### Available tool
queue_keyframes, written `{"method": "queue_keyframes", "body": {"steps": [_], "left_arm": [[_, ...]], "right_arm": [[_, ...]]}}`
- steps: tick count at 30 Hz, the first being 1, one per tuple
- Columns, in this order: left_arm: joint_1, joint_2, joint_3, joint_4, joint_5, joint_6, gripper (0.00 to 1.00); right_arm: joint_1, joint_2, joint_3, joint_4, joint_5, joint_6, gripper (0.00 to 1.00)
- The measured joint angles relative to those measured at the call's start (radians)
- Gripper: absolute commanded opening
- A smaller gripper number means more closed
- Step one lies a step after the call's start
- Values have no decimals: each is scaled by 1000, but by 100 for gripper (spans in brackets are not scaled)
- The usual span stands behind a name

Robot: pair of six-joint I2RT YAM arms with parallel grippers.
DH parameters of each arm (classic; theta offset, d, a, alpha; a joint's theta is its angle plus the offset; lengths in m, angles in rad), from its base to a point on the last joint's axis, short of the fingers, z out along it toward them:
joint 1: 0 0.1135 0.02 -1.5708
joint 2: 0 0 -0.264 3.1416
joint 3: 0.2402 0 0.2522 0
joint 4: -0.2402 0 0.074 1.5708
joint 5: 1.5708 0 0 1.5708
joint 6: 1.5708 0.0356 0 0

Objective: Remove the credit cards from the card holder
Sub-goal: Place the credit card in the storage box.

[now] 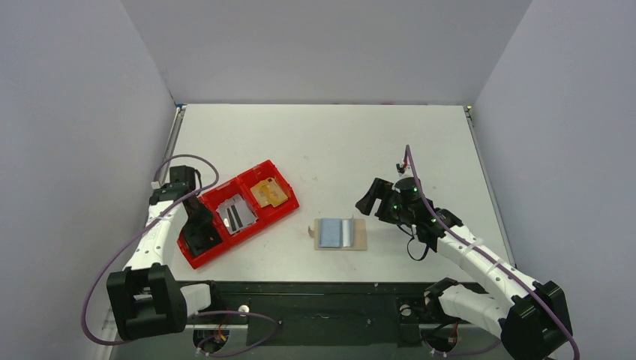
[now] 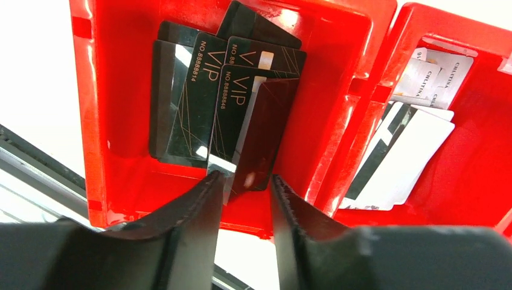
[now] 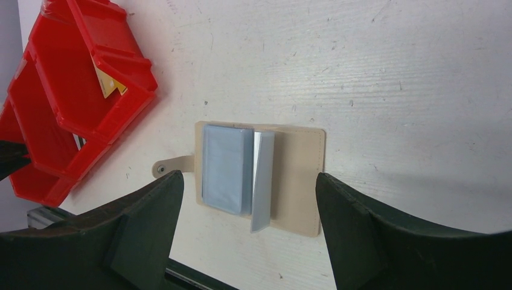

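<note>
The tan card holder (image 1: 360, 235) (image 3: 302, 175) lies open on the table, its small snap tab (image 3: 172, 166) pointing left. A stack of light blue plastic sleeves (image 3: 226, 169) (image 1: 328, 233) lies flat on its left half. A pale grey sleeve (image 3: 262, 184) stands tilted up at the fold. My right gripper (image 3: 247, 181) (image 1: 372, 200) hangs open above the holder, one finger to each side, touching nothing. My left gripper (image 2: 246, 178) (image 1: 201, 229) is over the red tray's near compartment. Its jaws are slightly apart, and the lower end of a dark card (image 2: 262, 133) sits loose between the tips.
The long red tray (image 1: 289, 208) (image 2: 338, 121) (image 3: 78, 90) lies left of the holder. Its near compartment holds several black VIP cards (image 2: 199, 96), the middle one white cards (image 2: 410, 151), the far one a yellow card (image 1: 268, 192). The black base rail runs along the near table edge.
</note>
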Motion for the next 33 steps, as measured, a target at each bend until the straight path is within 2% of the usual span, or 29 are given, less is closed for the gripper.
{"method": "queue_keyframes", "body": {"steps": [12,16,26,33], "left_arm": [[14,-95,68,-12,9,39,51],[-19,-132,100,-16,43,57,54],[-398,-113,192,12,113,32,56],[-590,-19,195,105,167,2,56]], "right_arm": [[13,0,0,0,-1,1,76],[42,2,0,1,5,1,76],[198,77,35,-15,101,17,71],[322,173,114,-48,232,32,70]]}}
